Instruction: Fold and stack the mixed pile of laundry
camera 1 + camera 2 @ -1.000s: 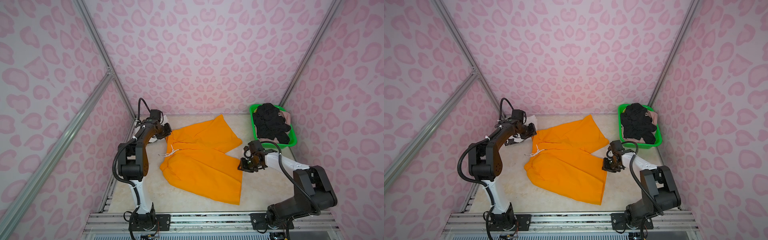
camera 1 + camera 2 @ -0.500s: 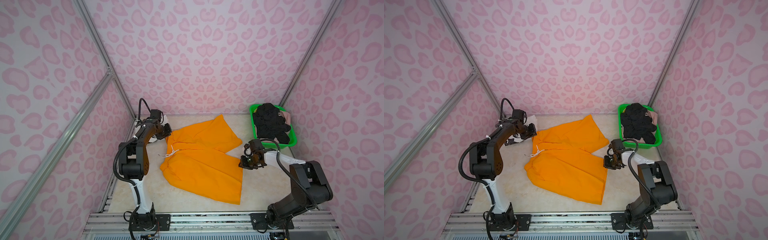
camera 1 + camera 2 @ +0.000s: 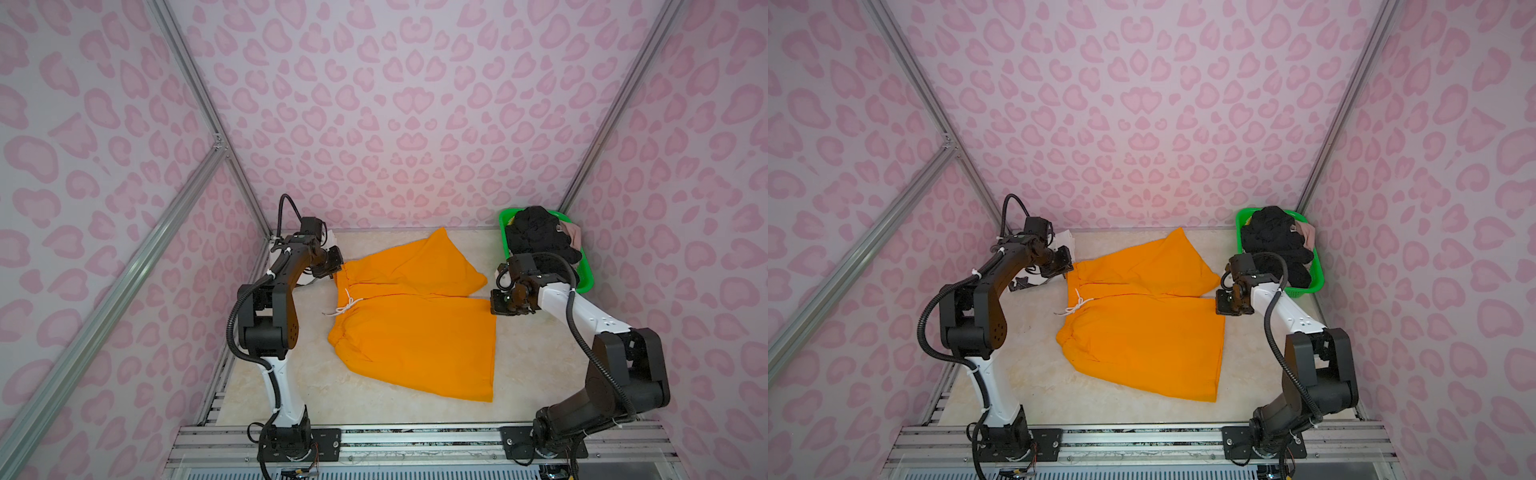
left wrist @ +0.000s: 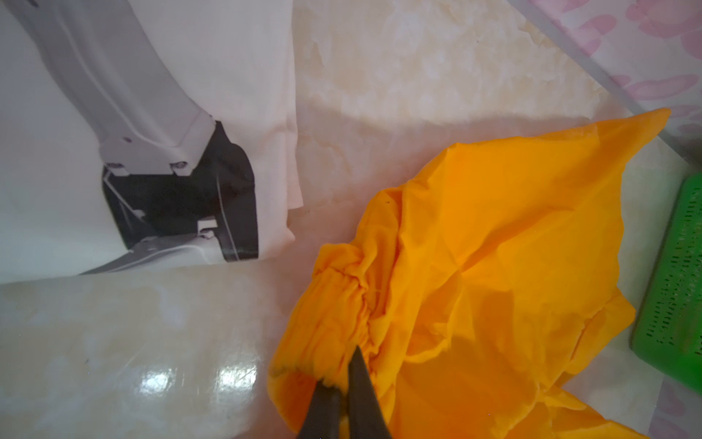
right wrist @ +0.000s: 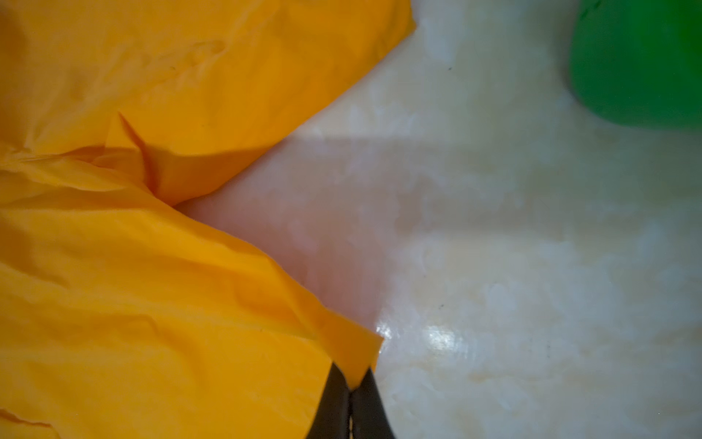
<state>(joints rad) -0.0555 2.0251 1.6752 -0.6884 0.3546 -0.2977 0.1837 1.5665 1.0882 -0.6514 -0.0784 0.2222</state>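
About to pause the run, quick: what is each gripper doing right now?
Left gripper: shut on the orange shorts, at the waistband.
Right gripper: shut on the orange shorts, at a hem corner.

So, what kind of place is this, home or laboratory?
Likely a robot test cell, not a home: left arm and right arm bolted to a metal rail, pink printed walls on aluminium framing.

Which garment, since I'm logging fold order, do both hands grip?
The orange shorts: left hand pinches the waistband, right hand a leg corner. The white shirt lies loose; the black piece sits in the basket.
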